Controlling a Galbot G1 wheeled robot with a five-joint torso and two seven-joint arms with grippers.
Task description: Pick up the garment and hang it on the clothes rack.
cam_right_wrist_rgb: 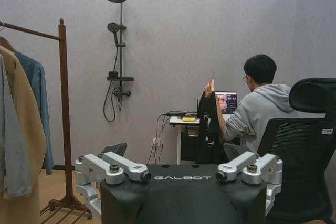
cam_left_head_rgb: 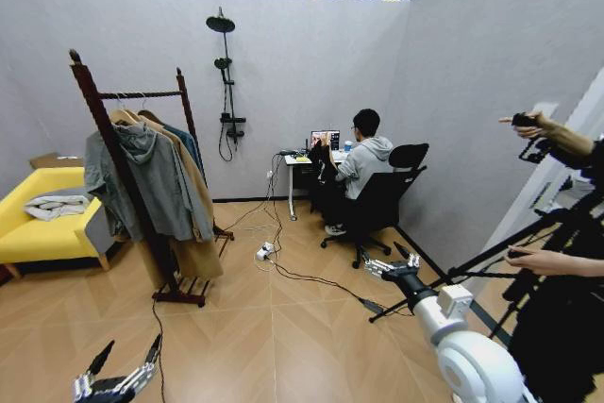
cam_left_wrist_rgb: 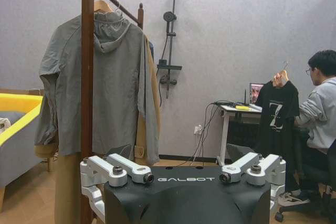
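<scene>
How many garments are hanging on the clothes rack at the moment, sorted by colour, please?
On the clothes rack:
Grey hoodie: 1
Tan coat: 1
Blue garment: 1
Total: 3

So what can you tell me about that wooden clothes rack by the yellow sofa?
The clothes rack is tall, of dark reddish-brown wood: two posts topped with knobs, a thin bar across the top, and a low slatted base on the floor. It stands upright beside the yellow sofa. From its bar, on hangers, hang a grey hoodie, a long tan coat and a blue garment.
</scene>
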